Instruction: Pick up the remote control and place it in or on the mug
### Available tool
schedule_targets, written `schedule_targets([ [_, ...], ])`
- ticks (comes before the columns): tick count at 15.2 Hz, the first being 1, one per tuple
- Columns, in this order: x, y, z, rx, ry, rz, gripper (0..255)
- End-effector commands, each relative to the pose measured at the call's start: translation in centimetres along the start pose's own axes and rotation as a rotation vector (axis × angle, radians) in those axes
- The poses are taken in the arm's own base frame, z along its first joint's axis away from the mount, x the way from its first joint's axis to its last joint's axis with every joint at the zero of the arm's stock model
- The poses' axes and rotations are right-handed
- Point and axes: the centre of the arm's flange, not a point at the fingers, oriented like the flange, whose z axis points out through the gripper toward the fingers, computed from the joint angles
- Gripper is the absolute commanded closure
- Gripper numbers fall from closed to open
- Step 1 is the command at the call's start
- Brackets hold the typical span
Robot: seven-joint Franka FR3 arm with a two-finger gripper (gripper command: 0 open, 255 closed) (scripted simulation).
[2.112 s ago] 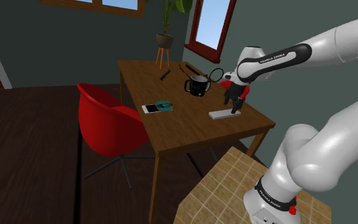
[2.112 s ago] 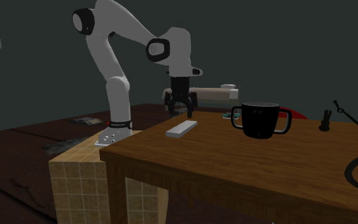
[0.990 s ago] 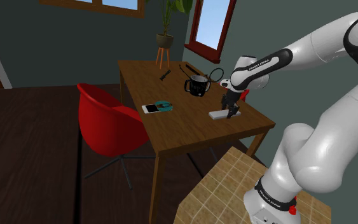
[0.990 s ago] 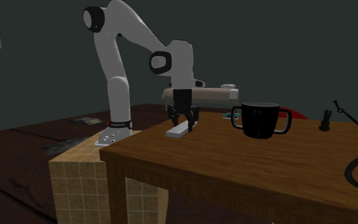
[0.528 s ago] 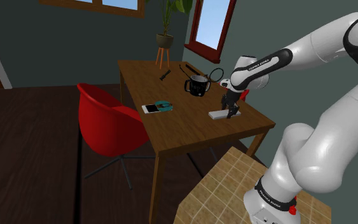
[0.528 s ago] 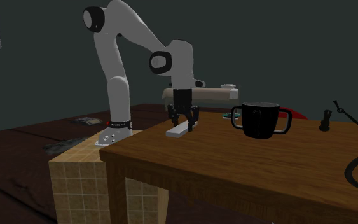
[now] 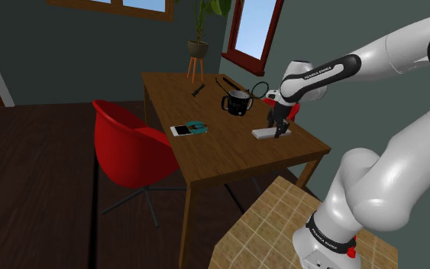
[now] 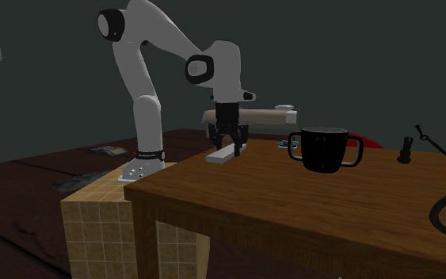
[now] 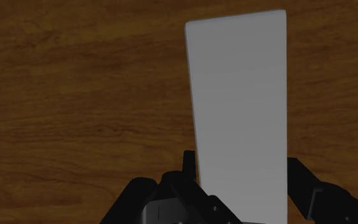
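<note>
The remote control (image 9: 238, 102), a plain pale-grey flat slab, is clamped across its width between the jaws near one end. It is kept at or just above the wooden surface (image 8: 292, 206), well apart from the black mug (image 8: 325, 150). It is judged to be light, stiff and smooth-faced, so some slipping or sagging of the long free end may be expected, and a hold nearer the middle would be steadier.

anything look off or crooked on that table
Nothing spilled or broken. The remote is a blank grey slab, clasped by the jaws near one end, so most of it sticks out past them. The black mug has two handles.
</note>
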Motion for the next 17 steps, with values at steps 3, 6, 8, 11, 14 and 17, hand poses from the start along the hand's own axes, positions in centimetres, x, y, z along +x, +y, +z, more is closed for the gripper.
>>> schedule_targets([
  [3, 0.0, 0.1, -2.2, 0.0, 0.0, 0.0, 255],
  [6, 0.0, 0.1, -3.7, 0.0, 0.0, 0.0, 255],
  [8, 0.0, 0.1, -4.8, 0.0, 0.0, 0.0, 255],
  [11, 0.0, 0.1, -6.4, 0.0, 0.0, 0.0, 255],
  [14, 0.0, 0.2, -8.0, 0.0, 0.0, 0.0, 255],
  [17, 0.0, 0.2, -9.6, 0.0, 0.0, 0.0, 255],
])
